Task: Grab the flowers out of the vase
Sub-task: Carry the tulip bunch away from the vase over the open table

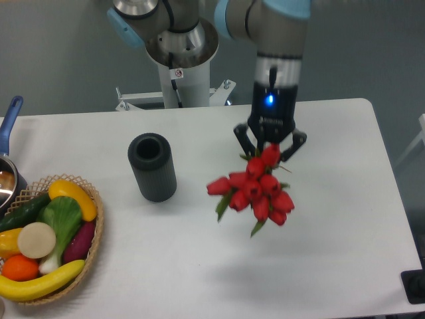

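The flowers [255, 191], a tight bunch of red tulip buds with green leaves, hang in the air over the right half of the table, well clear of the vase. My gripper [269, 151] comes down from above and is shut on the top of the bunch. The vase [152, 167], a dark ribbed cylinder, stands upright at centre left with its round mouth empty. The stems are hidden behind the buds.
A woven basket [93, 245] of fruit and vegetables sits at the front left corner. A pot with a blue handle [9, 119] pokes in at the left edge. The arm's base [180, 50] stands behind the table's far edge.
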Controlling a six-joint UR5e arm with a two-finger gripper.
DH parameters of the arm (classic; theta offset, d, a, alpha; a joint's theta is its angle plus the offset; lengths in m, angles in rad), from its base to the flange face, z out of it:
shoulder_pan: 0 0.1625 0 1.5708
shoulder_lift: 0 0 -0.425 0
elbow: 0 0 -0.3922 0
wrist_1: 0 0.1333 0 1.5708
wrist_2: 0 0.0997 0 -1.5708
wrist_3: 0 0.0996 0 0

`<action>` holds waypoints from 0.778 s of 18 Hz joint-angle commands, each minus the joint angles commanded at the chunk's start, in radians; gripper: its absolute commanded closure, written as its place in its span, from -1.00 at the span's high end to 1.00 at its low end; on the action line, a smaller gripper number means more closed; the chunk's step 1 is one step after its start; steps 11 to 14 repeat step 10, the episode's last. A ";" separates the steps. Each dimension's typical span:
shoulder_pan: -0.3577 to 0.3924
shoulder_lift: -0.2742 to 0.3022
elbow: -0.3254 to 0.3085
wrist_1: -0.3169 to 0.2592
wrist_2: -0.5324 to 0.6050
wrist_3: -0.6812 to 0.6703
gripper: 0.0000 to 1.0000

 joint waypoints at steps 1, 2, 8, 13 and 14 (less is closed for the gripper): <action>-0.015 -0.020 0.026 -0.024 0.032 0.000 -0.95; -0.034 -0.037 0.054 -0.058 0.069 -0.002 -0.95; -0.069 -0.118 0.244 -0.357 0.169 -0.005 -0.97; -0.081 -0.126 0.255 -0.382 0.189 -0.005 -0.97; -0.081 -0.126 0.255 -0.382 0.189 -0.005 -0.97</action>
